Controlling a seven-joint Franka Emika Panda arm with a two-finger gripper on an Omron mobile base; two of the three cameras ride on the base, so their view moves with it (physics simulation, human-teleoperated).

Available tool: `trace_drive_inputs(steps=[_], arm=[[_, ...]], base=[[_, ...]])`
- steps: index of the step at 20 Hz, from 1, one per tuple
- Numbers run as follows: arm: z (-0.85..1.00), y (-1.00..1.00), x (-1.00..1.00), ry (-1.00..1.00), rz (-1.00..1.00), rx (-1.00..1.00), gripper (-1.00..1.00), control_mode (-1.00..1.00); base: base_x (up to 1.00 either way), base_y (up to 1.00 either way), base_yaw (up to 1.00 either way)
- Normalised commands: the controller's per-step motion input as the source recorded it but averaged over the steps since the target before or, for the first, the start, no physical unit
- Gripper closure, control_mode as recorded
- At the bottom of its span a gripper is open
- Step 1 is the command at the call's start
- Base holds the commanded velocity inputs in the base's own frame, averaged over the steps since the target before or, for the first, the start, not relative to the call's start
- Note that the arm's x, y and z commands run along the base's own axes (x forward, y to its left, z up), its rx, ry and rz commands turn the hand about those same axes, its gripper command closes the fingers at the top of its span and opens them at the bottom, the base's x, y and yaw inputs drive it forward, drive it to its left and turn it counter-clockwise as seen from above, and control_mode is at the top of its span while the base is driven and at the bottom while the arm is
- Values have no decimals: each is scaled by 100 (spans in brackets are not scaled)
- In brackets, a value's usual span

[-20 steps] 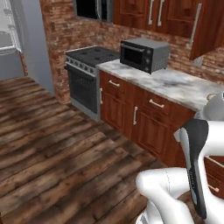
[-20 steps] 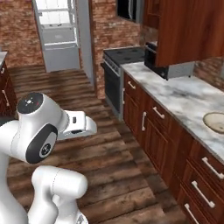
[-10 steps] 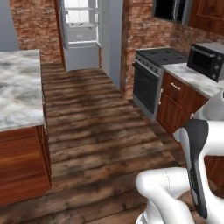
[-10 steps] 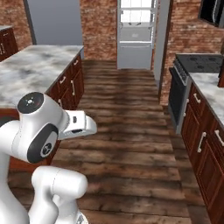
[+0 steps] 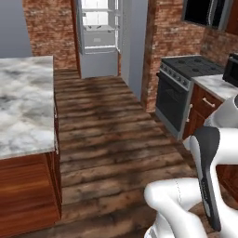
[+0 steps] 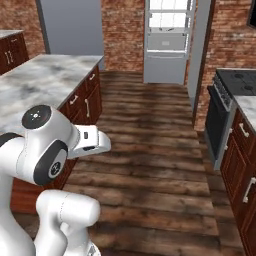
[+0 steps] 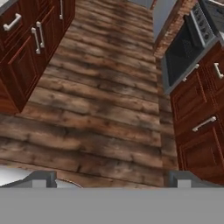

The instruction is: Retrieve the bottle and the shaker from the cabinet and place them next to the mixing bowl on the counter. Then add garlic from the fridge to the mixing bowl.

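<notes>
The fridge (image 5: 98,38) stands at the far end of the room with its door swung open and pale inner shelves showing; it also appears as the fridge (image 6: 167,40) in the right base view. My gripper (image 7: 113,178) is open, its fingertips (image 7: 41,177) wide apart over bare wooden floor with nothing between them. A strip of the counter (image 5: 217,86) shows beside the stove, and a sliver of the cabinet (image 5: 234,18) sits in the top right corner. The bottle, shaker, mixing bowl and garlic are out of view.
A marble-topped island (image 5: 23,102) over wooden drawers fills the left; it is the island (image 6: 45,80) in the right base view. A black stove (image 5: 179,95) and lower cupboards (image 7: 197,127) line the right. Wooden floor (image 6: 150,150) runs between them to the fridge.
The base has turned, so the whole picture shifted: the fridge came to the middle, and the stove and counter slid off to the right. The arm keeps its pose and the gripper stays open.
</notes>
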Motion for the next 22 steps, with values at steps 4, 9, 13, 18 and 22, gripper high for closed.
trace_drive_inputs(steps=[4, 9, 13, 18, 22], arm=[[0, 0, 0, 0, 0, 0, -100, 100], [0, 0, 0, 0, 0, 0, -100, 100], [0, 0, 0, 0, 0, 0, -100, 100], [0, 0, 0, 0, 0, 0, -100, 100], [0, 0, 0, 0, 0, 0, -100, 100]], base=[[96, 0, 4], [100, -18, 3], [100, -47, 3], [100, -57, 5], [100, -55, 5]])
